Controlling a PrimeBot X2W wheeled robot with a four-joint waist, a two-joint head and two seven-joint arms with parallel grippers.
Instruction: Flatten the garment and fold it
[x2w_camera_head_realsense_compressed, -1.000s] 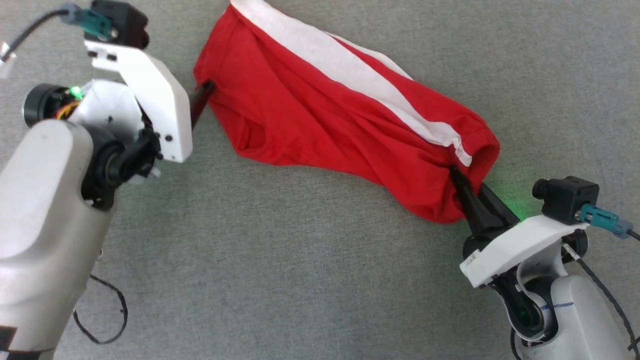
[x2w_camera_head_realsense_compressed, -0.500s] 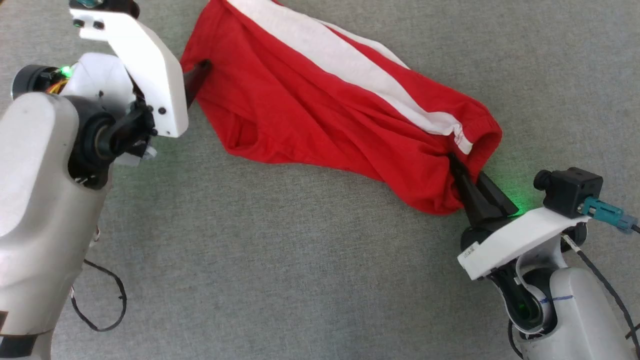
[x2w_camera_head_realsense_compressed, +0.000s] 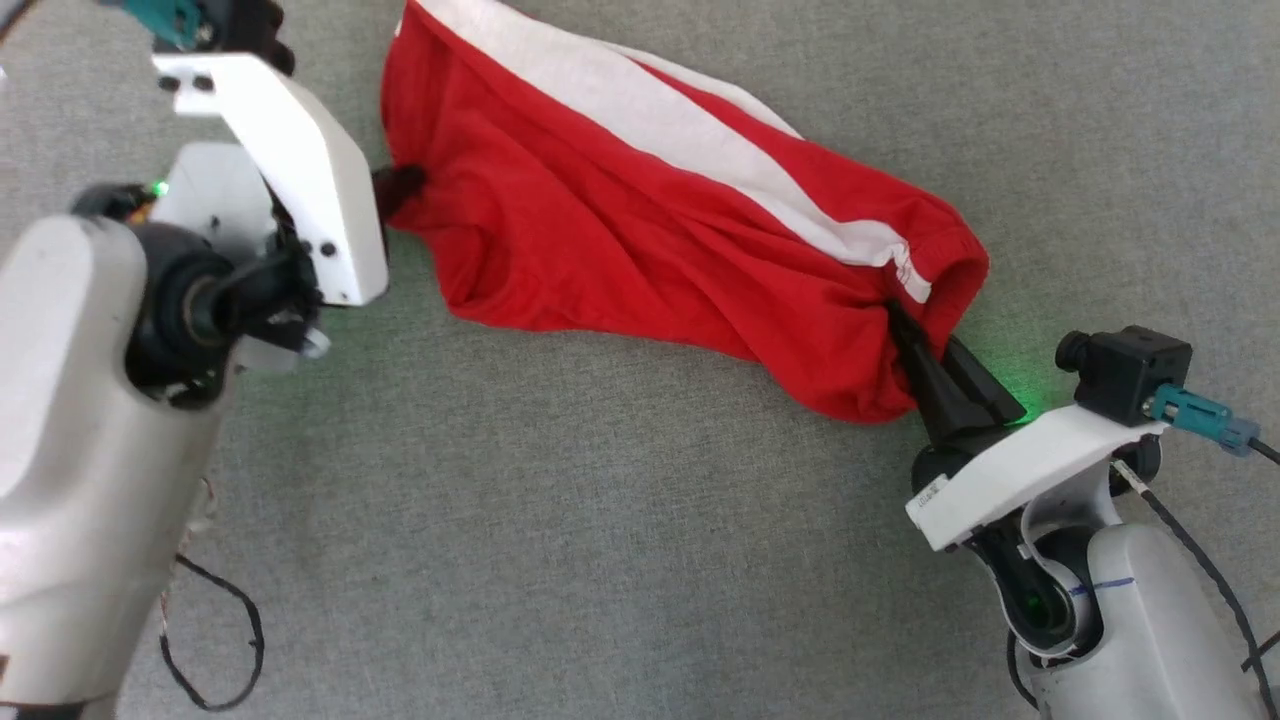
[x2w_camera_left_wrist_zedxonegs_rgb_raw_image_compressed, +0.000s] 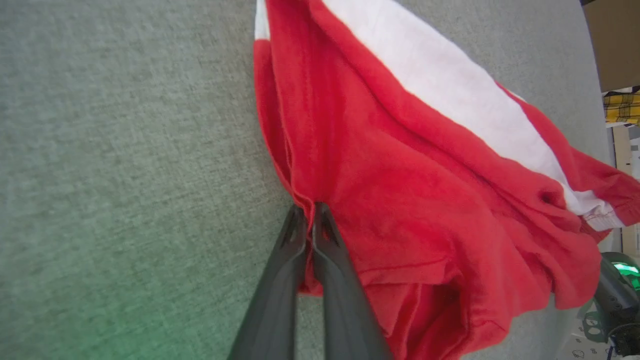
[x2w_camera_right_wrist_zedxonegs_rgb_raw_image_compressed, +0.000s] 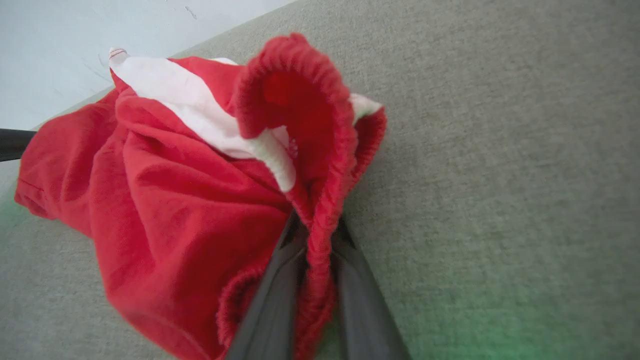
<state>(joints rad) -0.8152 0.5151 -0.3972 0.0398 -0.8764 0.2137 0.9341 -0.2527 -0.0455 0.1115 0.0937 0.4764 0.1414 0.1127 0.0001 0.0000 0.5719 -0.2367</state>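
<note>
Now my left claw (x2w_camera_left_wrist_zedxonegs_rgb_raw_image_compressed: 309, 215) is pinched shut on a red edge of the shorts (x2w_camera_head_realsense_compressed: 600, 240), and my right claw (x2w_camera_right_wrist_zedxonegs_rgb_raw_image_compressed: 316, 227) squeezes the stretchy waistband (x2w_camera_right_wrist_zedxonegs_rgb_raw_image_compressed: 325, 165). I see the shorts stretched between them on the grey carpet (x2w_camera_head_realsense_compressed: 560, 520), bunched and wrinkly, with the white stripe (x2w_camera_head_realsense_compressed: 680, 140) on the far side.

We see a soft, matt red cloth garment (x2w_camera_head_realsense_compressed: 620, 250) with a white stripe (x2w_camera_head_realsense_compressed: 700, 148). It lies on rough grey felt-like fabric (x2w_camera_head_realsense_compressed: 600, 520).
</note>
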